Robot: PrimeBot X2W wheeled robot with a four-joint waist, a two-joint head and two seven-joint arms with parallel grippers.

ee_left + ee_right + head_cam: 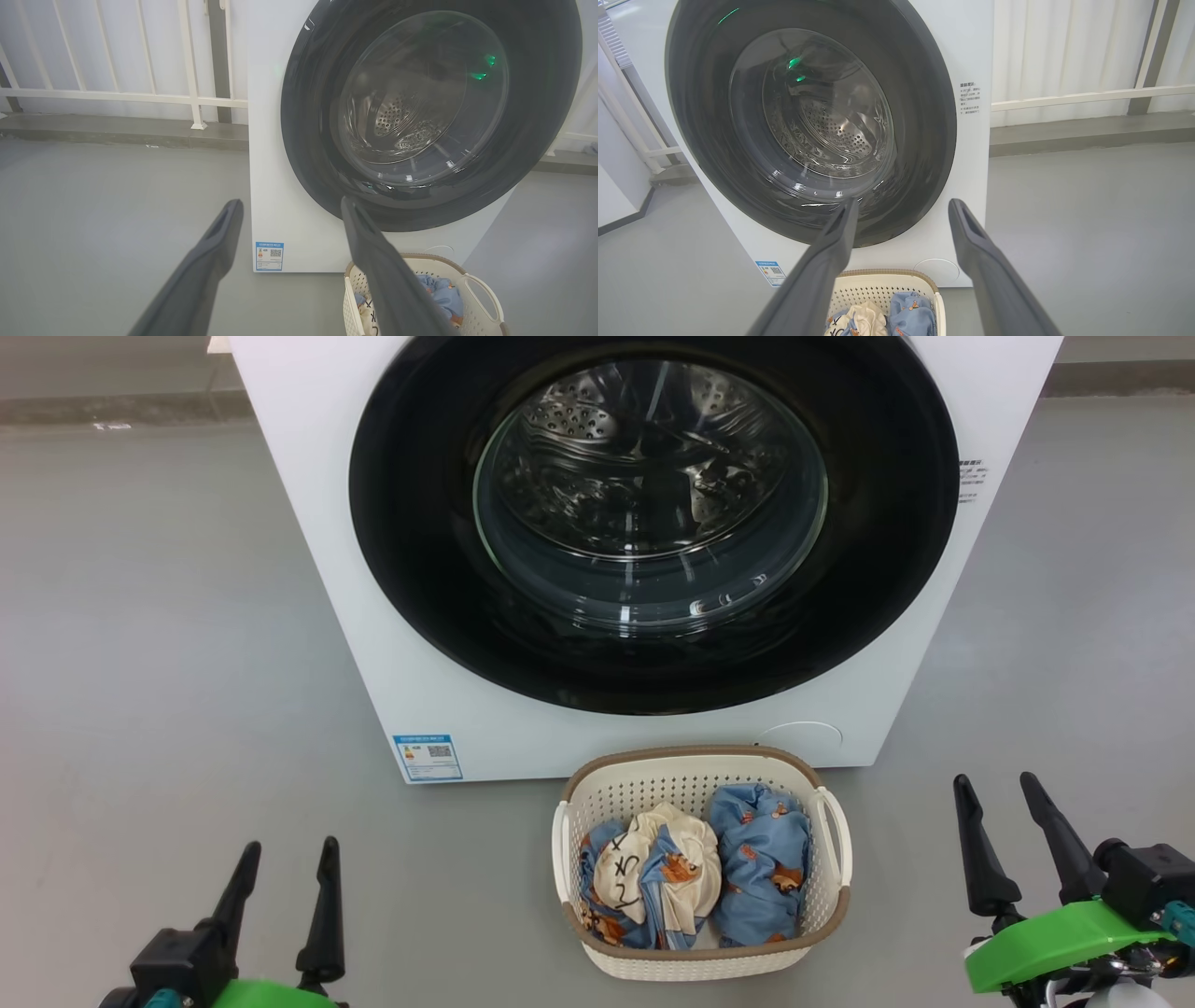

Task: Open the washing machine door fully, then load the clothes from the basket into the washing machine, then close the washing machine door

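Door [420,523] shut flush on machine [308,523] front, ahead of and above both grippers, round, no handle to be made out on either edge. Basket [691,754] on floor [140,663] just before machine, between the two arms, clothes [691,877] inside as two bundles side by side. Left gripper [289,845] low at left, jaws wide apart, empty. Right gripper [993,778] likewise spread and empty, further forward, so probably nearer door's right rim. Opening not yet begun.

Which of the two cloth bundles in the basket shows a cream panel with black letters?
The left bundle in the basket: a cream panel with black letters lies across its top. The right bundle is only blue fabric with bears.
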